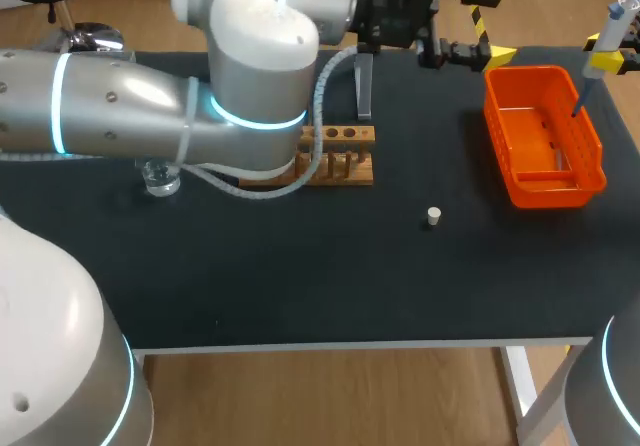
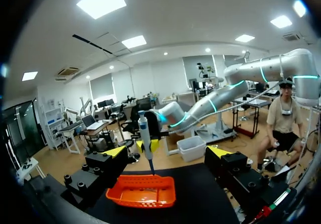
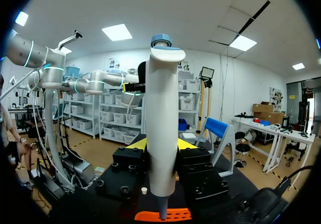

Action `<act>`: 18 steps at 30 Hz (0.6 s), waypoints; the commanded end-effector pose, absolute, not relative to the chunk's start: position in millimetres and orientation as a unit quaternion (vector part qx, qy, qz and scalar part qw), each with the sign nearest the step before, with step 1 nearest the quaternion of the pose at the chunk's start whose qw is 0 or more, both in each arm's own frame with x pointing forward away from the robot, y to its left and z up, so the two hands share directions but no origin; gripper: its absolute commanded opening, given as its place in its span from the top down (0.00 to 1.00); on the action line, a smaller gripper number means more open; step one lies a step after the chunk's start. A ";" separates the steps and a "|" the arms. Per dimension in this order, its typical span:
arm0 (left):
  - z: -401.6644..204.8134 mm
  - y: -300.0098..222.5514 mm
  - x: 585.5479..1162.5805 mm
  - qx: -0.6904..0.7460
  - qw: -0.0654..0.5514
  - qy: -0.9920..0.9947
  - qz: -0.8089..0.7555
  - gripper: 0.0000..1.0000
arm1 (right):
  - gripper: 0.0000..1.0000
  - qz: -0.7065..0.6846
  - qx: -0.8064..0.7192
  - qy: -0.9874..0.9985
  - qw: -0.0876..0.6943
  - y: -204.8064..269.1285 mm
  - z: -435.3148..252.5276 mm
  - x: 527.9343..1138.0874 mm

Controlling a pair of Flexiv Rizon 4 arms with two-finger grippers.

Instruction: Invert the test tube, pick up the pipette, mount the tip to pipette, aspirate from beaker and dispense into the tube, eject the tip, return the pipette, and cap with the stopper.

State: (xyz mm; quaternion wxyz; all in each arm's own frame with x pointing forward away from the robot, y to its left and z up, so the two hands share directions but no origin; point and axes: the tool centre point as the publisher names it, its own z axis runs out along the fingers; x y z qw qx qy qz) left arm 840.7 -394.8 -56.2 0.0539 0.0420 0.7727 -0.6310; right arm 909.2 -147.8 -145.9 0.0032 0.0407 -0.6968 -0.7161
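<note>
Your right gripper (image 3: 161,143): clamps pipette (image 3: 161,123) over orange basket (image 1: 545,141).
Your left gripper (image 2: 168,152): fingers wide apart, apparently empty.

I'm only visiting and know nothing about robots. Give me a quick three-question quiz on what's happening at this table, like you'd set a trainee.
1. True or false: the right gripper is shut on the pipette.
2. The pipette's lower end hangs above which thing? A) the wooden rack B) the orange basket C) the white stopper
3. Fill in the blank: the left gripper is ____, with nothing held between its fingers.

Key: 1 true; 2 B; 3 open.
</note>
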 end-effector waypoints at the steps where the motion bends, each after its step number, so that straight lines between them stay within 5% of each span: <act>1: -53.4 -354.9 823.0 0.033 0.049 0.780 -0.623 0.00 | 1.00 -0.715 0.042 -0.698 0.004 -149.0 -145.2 909.7; 18: -80.6 -335.1 785.6 -0.005 0.071 0.752 -0.655 0.00 | 1.00 -0.715 0.042 -0.698 0.004 -149.0 -145.2 909.7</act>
